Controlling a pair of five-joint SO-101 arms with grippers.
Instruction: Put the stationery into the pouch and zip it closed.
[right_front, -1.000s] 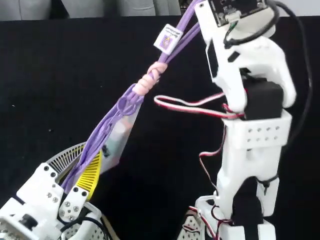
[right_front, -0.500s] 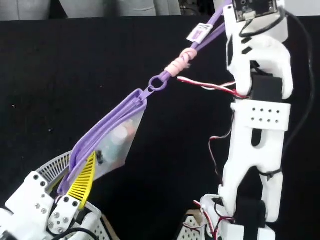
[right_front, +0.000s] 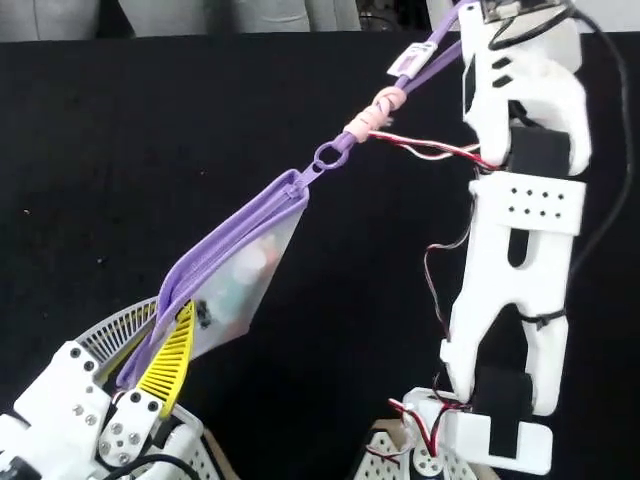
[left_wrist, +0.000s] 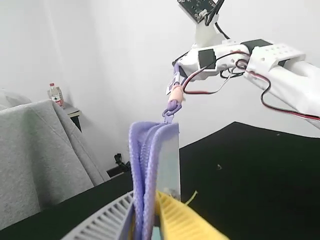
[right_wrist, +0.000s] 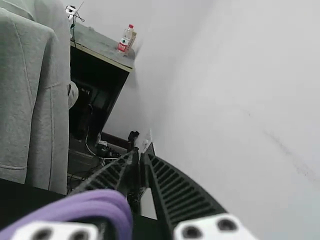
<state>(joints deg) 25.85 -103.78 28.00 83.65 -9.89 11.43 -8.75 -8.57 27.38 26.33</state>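
The pouch's (right_front: 225, 250) lower end is pinched between the closed yellow and grey fingers (right_front: 178, 352) of the left gripper (right_front: 168, 318), so that it is anchored against the pull. The pull cord (right_front: 372, 112) is clamped in the right gripper (right_wrist: 137, 160), which is raised well above the table (right_front: 110, 150). The pouch is thereby stretched taut in the air (stationery (right_front: 248, 268) is seen through its clear side). The slider (right_front: 297, 186) is found at the cord end, so the zip is judged closed.

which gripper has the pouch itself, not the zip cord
The left gripper, with grey and yellow fingers, clamps the pouch; the right gripper holds the purple cord.
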